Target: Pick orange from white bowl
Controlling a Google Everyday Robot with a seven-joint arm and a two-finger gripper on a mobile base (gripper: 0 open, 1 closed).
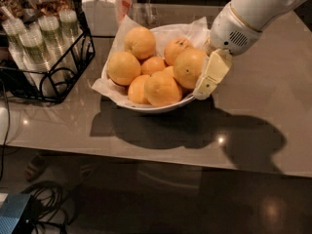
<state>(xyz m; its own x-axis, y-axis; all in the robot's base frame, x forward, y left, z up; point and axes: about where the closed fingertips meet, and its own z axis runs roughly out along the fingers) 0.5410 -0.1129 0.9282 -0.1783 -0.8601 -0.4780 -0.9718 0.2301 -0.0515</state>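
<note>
— What is lying nearest?
— Cables (44,206) are trailing over the dark floor (195,204) under the counter's (146,135) front edge.
— And on top?
— One bowl (146,107) is sitting mid-counter and holding eight oranges (140,42) that I can count. The dotted orange (189,67) is lying at its right rim, and the gripper (204,84) is hanging just beside it. I cannot tell how its jaws are standing.
— Farther?
— One rack (48,84) is standing at the left edge and one jar (100,9) at the far edge.

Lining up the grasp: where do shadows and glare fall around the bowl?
Camera view: white bowl and arm throw a dark shadow forward on the table; one small glare spot at its front edge; the gripper, at the bowl's right rim beside the orange, is well lit.
</note>
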